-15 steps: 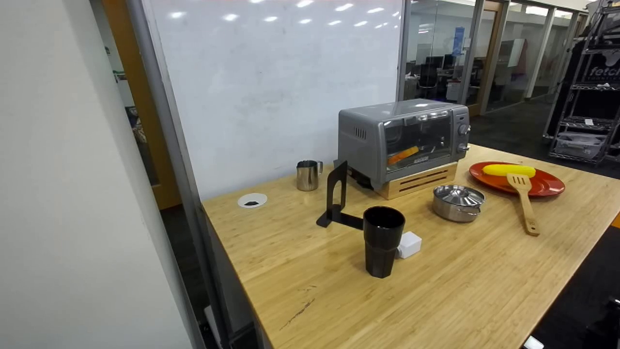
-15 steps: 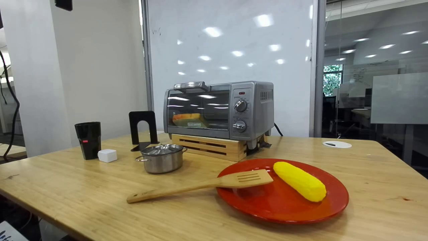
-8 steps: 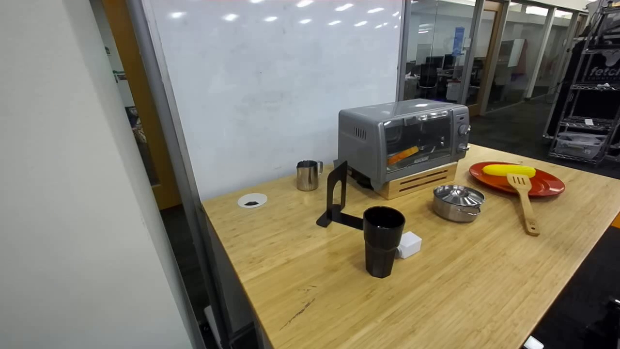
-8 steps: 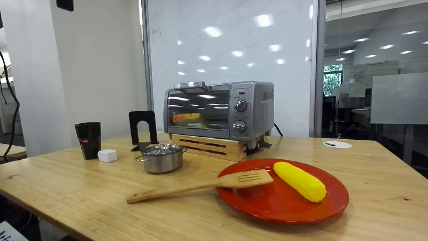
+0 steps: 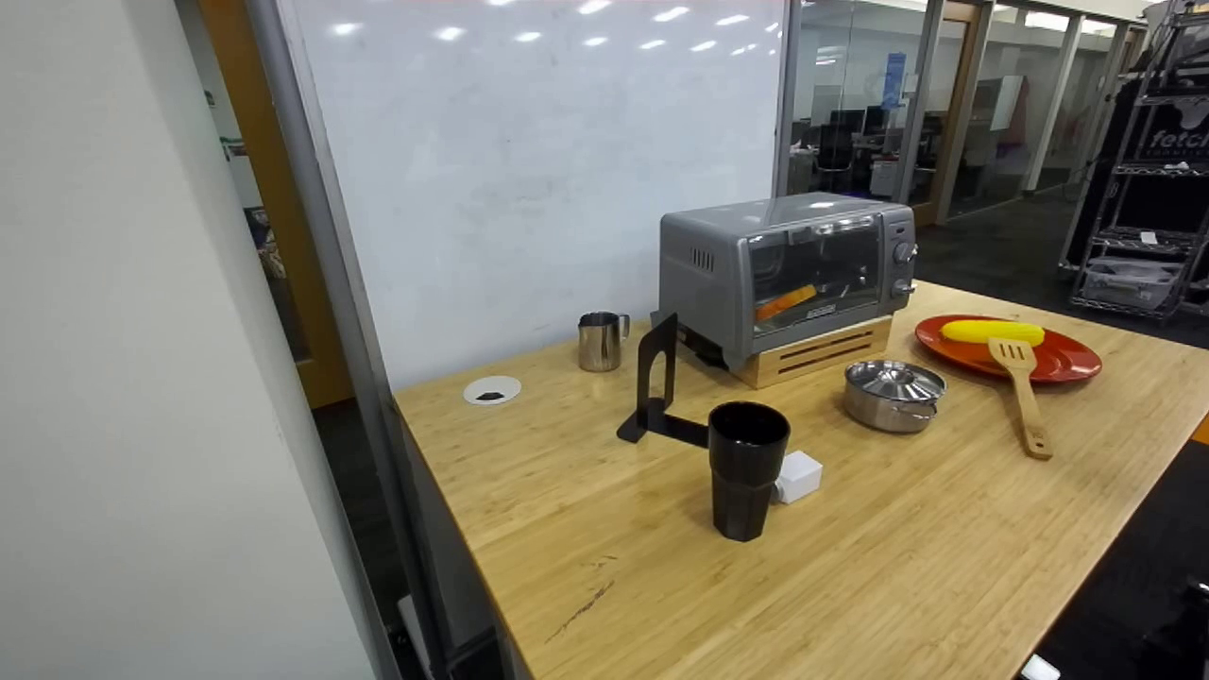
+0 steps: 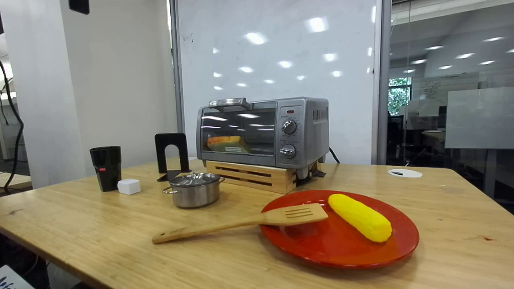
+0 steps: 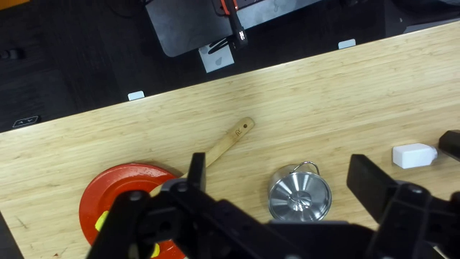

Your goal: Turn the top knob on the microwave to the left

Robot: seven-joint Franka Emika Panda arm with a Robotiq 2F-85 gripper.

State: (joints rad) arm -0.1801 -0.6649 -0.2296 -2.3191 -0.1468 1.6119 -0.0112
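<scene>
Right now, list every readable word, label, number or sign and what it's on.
"fetch": on the black item at the wire rack.
Too small or blurred to read:
line under "fetch"
microwave badge
markings by its top knob
spatula handle mark
whiteboard scribble
blue sheet
small black panel marks

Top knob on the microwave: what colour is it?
The top knob is shiny silver; it shows best in an exterior view.

Behind the wooden surface (image 5: 567, 510), a whiteboard (image 5: 529, 189) glints with reflected lights (image 5: 449, 34); beside it I see glass walls (image 5: 855, 47) and dark floor (image 5: 1011, 250).
</scene>
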